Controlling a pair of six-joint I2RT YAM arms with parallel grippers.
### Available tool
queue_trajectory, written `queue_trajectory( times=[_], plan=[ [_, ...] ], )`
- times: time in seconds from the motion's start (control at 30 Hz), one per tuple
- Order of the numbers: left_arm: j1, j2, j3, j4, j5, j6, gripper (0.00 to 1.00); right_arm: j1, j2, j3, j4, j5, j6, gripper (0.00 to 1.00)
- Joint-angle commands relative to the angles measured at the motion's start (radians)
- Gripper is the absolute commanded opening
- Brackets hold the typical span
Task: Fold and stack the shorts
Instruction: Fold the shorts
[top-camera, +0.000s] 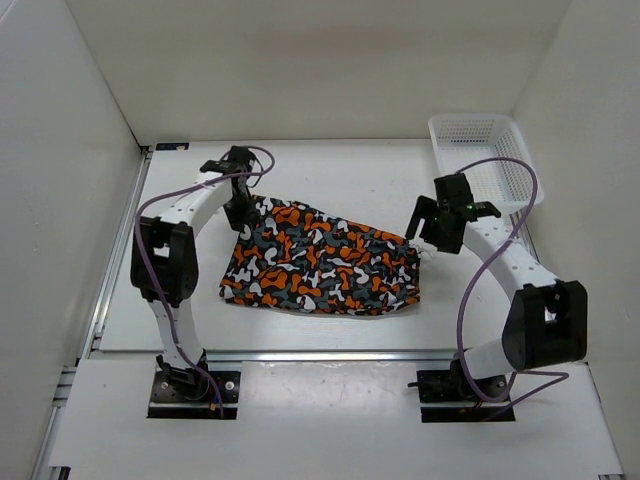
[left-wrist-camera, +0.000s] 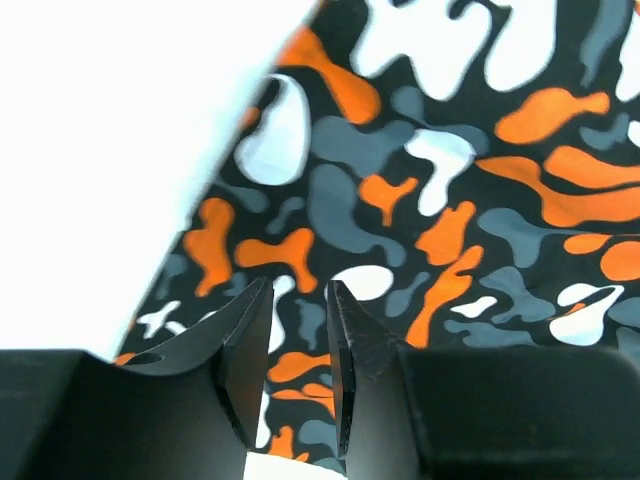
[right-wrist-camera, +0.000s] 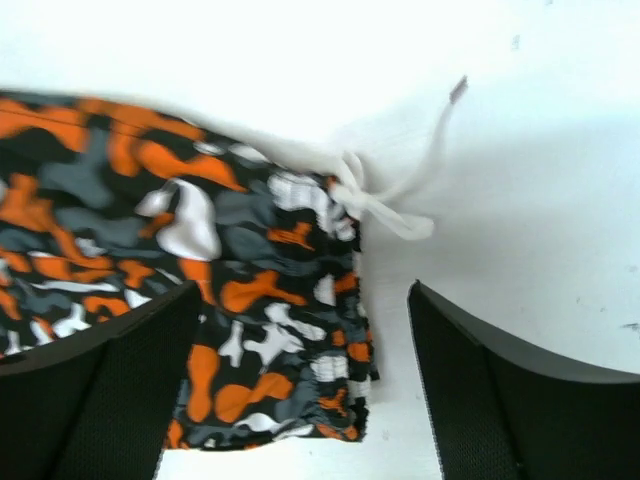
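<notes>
Lengthwise shorts (top-camera: 320, 268) run left-right, waistband right; left gripper (left-wrist-camera: 298, 285) nearly together, right gripper (right-wrist-camera: 305, 290) apart.

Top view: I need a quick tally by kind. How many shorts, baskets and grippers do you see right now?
shorts: 1
basket: 1
grippers: 2 (left gripper, right gripper)
Total: 4
</notes>
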Motion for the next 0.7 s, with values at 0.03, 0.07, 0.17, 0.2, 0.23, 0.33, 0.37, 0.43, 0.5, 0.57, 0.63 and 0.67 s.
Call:
queue_trajectory(
  times=[0.03,0.07,0.17,0.2,0.23,0.33,0.37,0.43,0.5,0.57,0.63,0.67],
  plan=[
    [0.096,-0.067,-0.106,0.02,0.012,0.028,0.4,-0.049,0.043,-0.078,0.003,-0.16,-0.057,0.93],
    [0.114,-0.078,-0.13,0.035,0.033,0.028,0.42,-0.059,0.052,-0.113,0.029,-0.188,-0.057,0.93],
    [0.182,-0.087,-0.213,0.09,0.101,0.038,0.5,-0.082,0.089,-0.154,0.072,-0.291,-0.057,0.91],
    [0.194,-0.087,-0.225,0.1,0.114,0.038,0.5,-0.082,0.098,-0.163,0.095,-0.302,-0.046,0.88],
    [0.205,-0.087,-0.235,0.109,0.136,0.038,0.51,-0.082,0.109,-0.179,0.109,-0.311,-0.046,0.86],
    [0.228,-0.077,-0.245,0.12,0.157,0.047,0.51,-0.082,0.136,-0.19,0.146,-0.331,-0.028,0.76],
    [0.228,-0.063,-0.245,0.13,0.167,0.047,0.51,-0.082,0.146,-0.199,0.146,-0.331,-0.028,0.73],
    [0.228,-0.037,-0.245,0.144,0.186,0.056,0.51,-0.082,0.173,-0.199,0.169,-0.331,-0.028,0.62],
    [0.228,-0.028,-0.245,0.144,0.196,0.056,0.51,-0.082,0.186,-0.199,0.178,-0.331,-0.028,0.51],
    [0.228,-0.017,-0.256,0.155,0.205,0.056,0.44,-0.082,0.186,-0.199,0.178,-0.313,-0.028,0.33],
    [0.228,-0.005,-0.256,0.164,0.205,0.056,0.33,-0.082,0.186,-0.174,0.155,-0.277,-0.04,0.15],
    [0.228,-0.005,-0.267,0.164,0.214,0.056,0.29,-0.082,0.175,-0.164,0.142,-0.257,-0.04,0.1]
  ],
)
